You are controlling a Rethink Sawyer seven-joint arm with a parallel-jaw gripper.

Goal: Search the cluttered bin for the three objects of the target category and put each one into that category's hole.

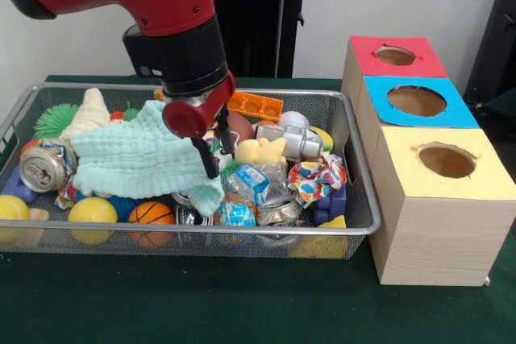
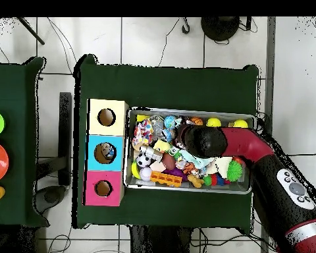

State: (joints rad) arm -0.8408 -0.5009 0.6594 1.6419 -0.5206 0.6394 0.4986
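The silver wire-mesh bin (image 1: 201, 231) holds a heap of toys, balls, cans and wrappers; it also shows in the overhead view (image 2: 187, 111). My gripper (image 1: 218, 159) reaches down into the bin's middle and is open beside a mint-green cloth (image 1: 141, 159), which lies spread out to its left. In the overhead view the arm's end (image 2: 199, 138) covers the gripper, and the cloth (image 2: 201, 159) shows just beside it. The blue-framed hole (image 1: 416, 101) is the middle one of three boxes right of the bin; from above (image 2: 106, 153) something shows inside it.
A red-framed hole (image 1: 395, 55) and a yellow-framed hole (image 1: 446, 160) flank the blue one. In the bin lie a crushed can (image 1: 44, 167), a yellow ball (image 1: 91, 211), a small basketball (image 1: 151, 213), an orange block (image 1: 254, 105) and a silver toy (image 1: 294, 142).
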